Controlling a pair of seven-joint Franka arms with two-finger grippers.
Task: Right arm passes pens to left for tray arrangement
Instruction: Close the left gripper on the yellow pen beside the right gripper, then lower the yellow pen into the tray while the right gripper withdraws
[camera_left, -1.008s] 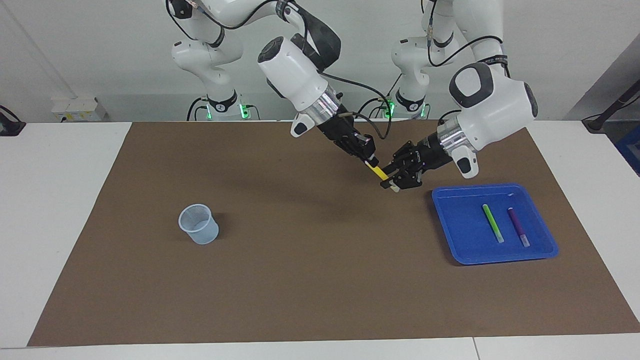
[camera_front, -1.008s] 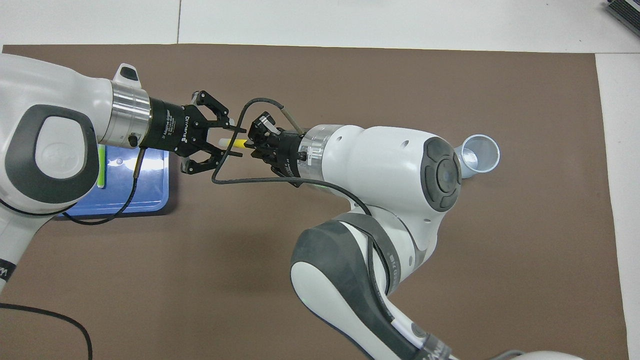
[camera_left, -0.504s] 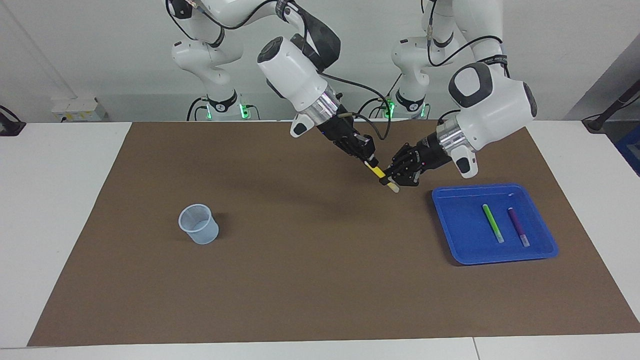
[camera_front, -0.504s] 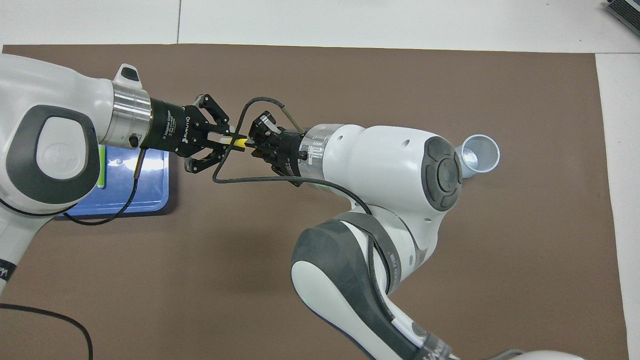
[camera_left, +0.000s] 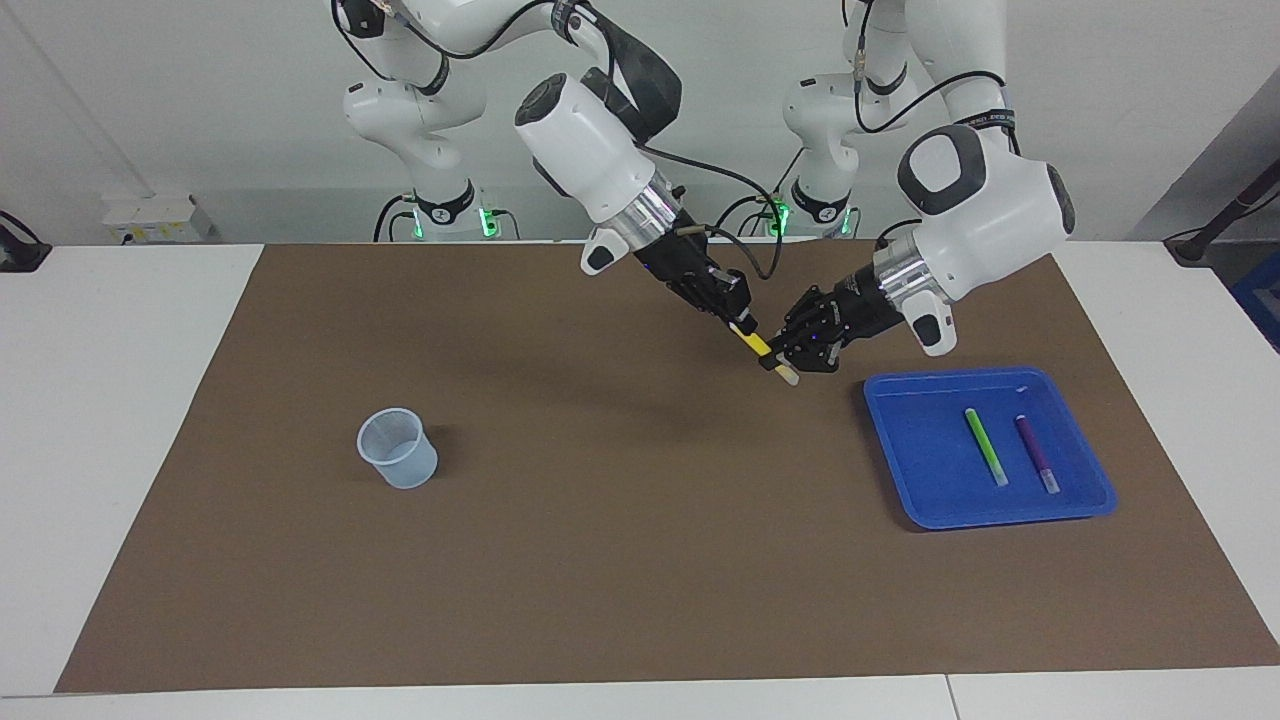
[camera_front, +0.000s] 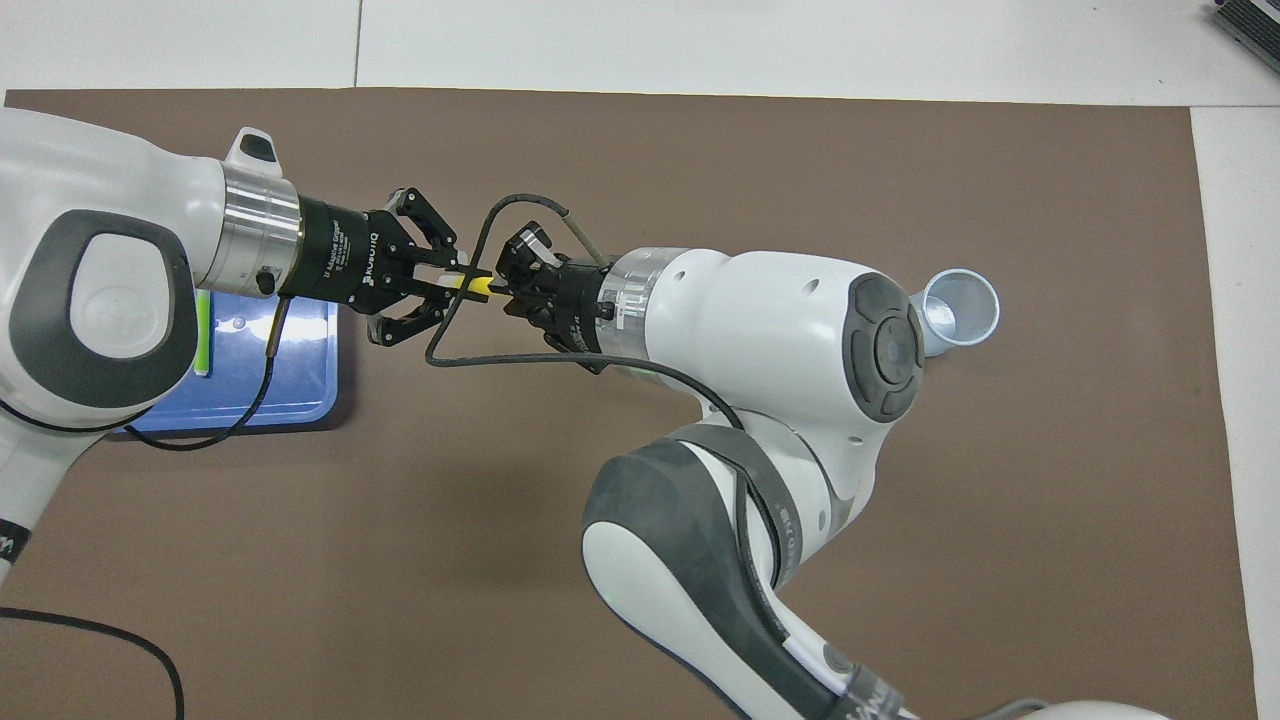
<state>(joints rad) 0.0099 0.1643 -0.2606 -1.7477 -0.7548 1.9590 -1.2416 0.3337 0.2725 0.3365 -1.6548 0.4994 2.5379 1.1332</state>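
Observation:
A yellow pen (camera_left: 757, 344) hangs slanted in the air over the brown mat, held at both ends. My right gripper (camera_left: 740, 322) is shut on its upper end. My left gripper (camera_left: 781, 358) is shut on its lower part, with the white cap sticking out just below. Seen from overhead, the yellow pen (camera_front: 476, 286) bridges the left gripper (camera_front: 455, 283) and the right gripper (camera_front: 503, 290). The blue tray (camera_left: 905, 410) lies toward the left arm's end of the table. A green pen (camera_left: 986, 446) and a purple pen (camera_left: 1037, 454) lie side by side in it.
A translucent pale-blue cup (camera_left: 398, 449) stands on the brown mat (camera_left: 620, 560) toward the right arm's end. In the overhead view the left arm covers most of the tray (camera_front: 290, 390). White table borders the mat on three sides.
My left gripper has closed from open onto the yellow pen's lower part. The right gripper and the pen have stayed in place.

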